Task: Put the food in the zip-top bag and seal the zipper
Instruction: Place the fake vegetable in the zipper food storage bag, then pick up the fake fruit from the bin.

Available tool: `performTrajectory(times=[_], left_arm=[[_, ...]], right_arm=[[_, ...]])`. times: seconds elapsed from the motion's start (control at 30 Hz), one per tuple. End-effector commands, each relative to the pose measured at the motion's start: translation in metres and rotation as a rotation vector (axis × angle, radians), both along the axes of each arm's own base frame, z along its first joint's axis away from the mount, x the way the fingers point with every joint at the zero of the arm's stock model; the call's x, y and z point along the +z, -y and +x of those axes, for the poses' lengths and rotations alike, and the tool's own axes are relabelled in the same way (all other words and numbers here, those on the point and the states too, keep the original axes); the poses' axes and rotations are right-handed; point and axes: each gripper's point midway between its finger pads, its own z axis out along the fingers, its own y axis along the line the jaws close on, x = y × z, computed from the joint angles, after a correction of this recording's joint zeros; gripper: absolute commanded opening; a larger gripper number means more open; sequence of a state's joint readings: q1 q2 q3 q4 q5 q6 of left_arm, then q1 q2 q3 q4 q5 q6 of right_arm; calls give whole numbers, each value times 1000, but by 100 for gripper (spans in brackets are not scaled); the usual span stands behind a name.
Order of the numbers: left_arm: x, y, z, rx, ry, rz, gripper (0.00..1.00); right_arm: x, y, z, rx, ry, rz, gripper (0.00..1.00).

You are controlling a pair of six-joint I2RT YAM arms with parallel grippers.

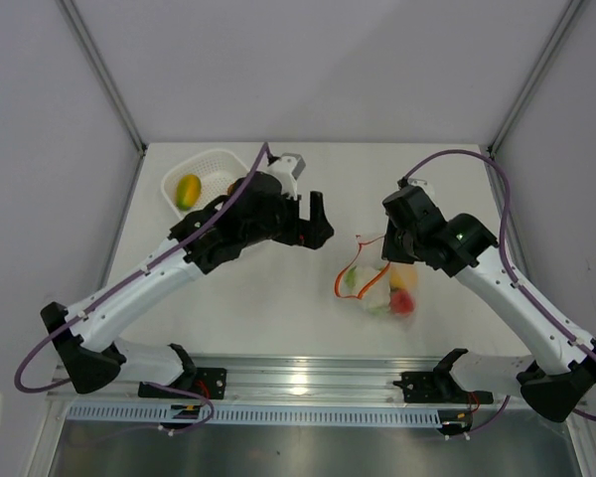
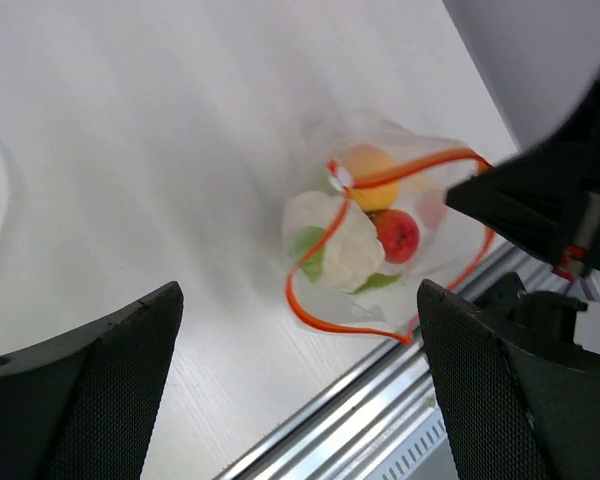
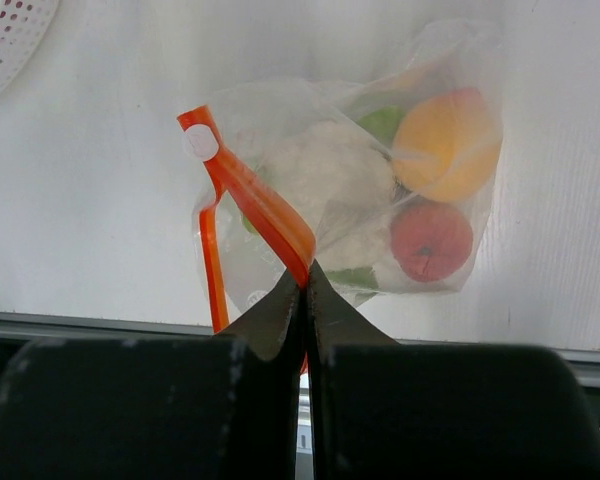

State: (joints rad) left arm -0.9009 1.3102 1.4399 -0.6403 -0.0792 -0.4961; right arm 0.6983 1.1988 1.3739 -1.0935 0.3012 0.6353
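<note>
In the overhead view, the zip-top bag (image 1: 377, 290) is hanging from the right gripper, right of centre and near the front rail. Its zipper (image 1: 346, 281) is curling in an open loop. The right gripper (image 1: 389, 246) is reaching down at the bag's far edge. The left gripper (image 1: 310, 211) is hanging to the left, apart from the bag. A yellow-green mango (image 1: 188, 190) is sitting in the white mesh basket (image 1: 214, 162) at the far left corner.

In the left wrist view, the black fingers (image 2: 90, 390) are standing spread wide with nothing between them. Beyond them the bag is holding an orange piece (image 2: 370, 172), a red piece (image 2: 398, 234) and a white-and-green piece (image 2: 330, 250), and its mouth is gaping.

In the right wrist view, the fingers (image 3: 270, 320) are pressing together and pinching the red-orange zipper strip partway along. A white round tab (image 3: 200, 143) is showing at the strip's upper end, and the bag is hanging from the fingers with the food inside.
</note>
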Motion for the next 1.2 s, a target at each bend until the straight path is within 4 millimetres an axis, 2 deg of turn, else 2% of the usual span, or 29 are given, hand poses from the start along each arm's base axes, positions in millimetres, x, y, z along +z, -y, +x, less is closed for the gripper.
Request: performTrajectory(times=[0.0,0.07,0.1,0.17,0.2,0.4,0.43,0.47,0.6,0.77,0.83,0.93,1.0,1.17], left_arm=[[-1,-39,34,143,14,-2,100],[-13,-56,43,207,-28,9,100],[-18,-75,57,286,-45,14,99],[-27,-96,69,384,-81,34,100],[-36,-116,80,470,-132,45,99],[-70,-178,117,755,-319,55,100],[-86,-182,123,791,-373,69,99],[-91,-196,128,842,-406,69,99],[-120,-212,141,954,-515,38,99],[-140,-225,153,1099,-550,-3,99],[-155,-231,144,1218,-643,12,99],[-165,-229,150,1260,-707,37,99],[-181,-224,150,1245,-765,62,99],[-194,-224,150,1297,-809,52,100]], right_arm=[[8,0,1,-2,40,26,0],[6,0,0,1,39,21,0],[5,1,0,1,35,18,0],[3,1,0,3,31,13,0],[3,0,0,4,32,13,0],[-1,3,2,1,27,-5,0],[-1,3,2,0,26,-4,0],[-2,3,2,2,25,-6,0],[-6,5,2,3,16,-14,0],[-8,4,3,10,14,-12,0],[-10,5,3,10,8,-15,0],[-11,4,4,11,6,-13,0],[-11,4,4,13,6,-10,0],[-9,3,3,14,8,-3,0]])
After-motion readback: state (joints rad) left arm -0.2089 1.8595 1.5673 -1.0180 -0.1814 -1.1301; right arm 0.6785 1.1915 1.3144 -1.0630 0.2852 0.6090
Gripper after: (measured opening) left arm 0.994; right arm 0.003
